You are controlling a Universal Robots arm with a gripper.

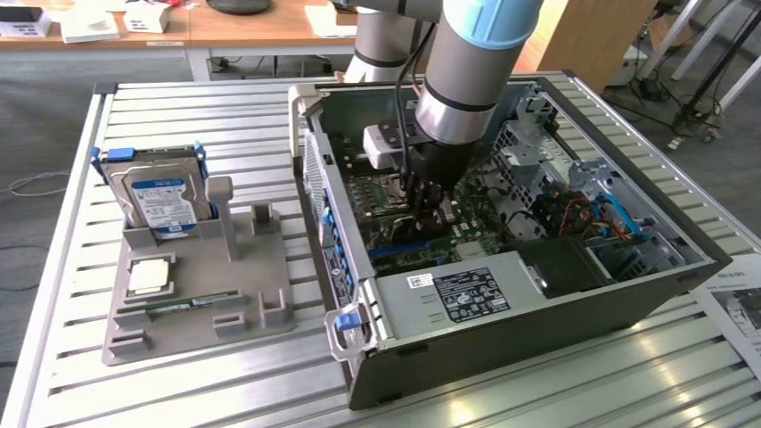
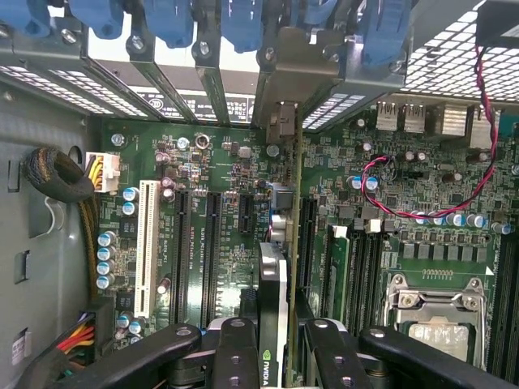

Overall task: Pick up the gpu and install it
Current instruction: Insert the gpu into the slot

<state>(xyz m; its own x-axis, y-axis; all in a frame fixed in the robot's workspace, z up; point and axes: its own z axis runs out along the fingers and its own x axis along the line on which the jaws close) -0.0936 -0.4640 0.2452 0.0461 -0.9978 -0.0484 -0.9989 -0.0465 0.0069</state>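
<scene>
You have the gripper [image 2: 280,352] down inside the computer case [image 1: 511,357]. Its jaws are clamped on the gpu [image 2: 273,275], which stands edge-on over the motherboard's [image 2: 203,154] expansion slots, with its bracket end at the case's rear edge. The card's upper edge carries the Nvidia eye logo. The power supply label [image 1: 470,290] is too small to read, and the card's lower edge is hidden from you.

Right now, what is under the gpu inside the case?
The green motherboard lies under the gpu, which the gripper holds edge-on. Black expansion slots show beside it. Whatever sits directly beneath is covered by the card itself.
</scene>
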